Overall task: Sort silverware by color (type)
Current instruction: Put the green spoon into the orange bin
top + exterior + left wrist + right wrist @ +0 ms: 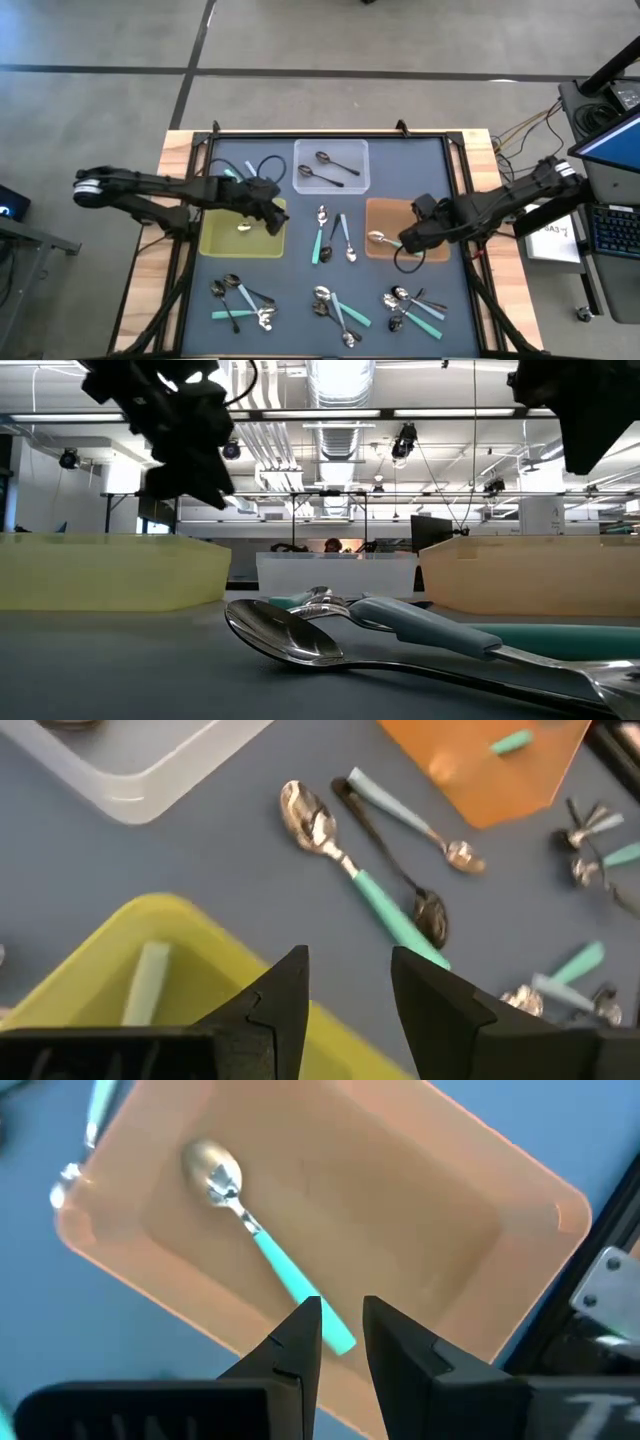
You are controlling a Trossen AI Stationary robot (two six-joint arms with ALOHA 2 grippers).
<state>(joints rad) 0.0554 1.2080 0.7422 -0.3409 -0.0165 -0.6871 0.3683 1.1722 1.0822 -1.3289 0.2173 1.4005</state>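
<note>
Silverware lies on the dark mat: a teal-handled spoon [320, 238] and a pale-blue one [346, 240] at the middle, and mixed piles [240, 300] [335, 310] [415, 305] along the near edge. Two dark spoons [325, 168] rest in the clear tray [300, 150]. A pale-blue-handled piece [145, 985] lies in the yellow tray [215, 245]. A teal-handled spoon [250, 1230] lies flat in the orange tray [480, 1210]. My left gripper [345, 1000] is open above the yellow tray's right corner. My right gripper [342, 1335] is open by a narrow gap over that spoon's handle end. My right gripper points down toward the orange tray, the fingertips high above the teal spoon's handle end [338, 1338]. The fingers do not touch the handle. The spoon lies on the tray floor.
The three trays stand in a row across the mat's far half, the clear one farthest. Bare mat [290, 275] lies between the trays and the near piles. A frame rail [330, 135] borders the mat. Monitors and cables [600, 120] sit beyond the table's right side.
</note>
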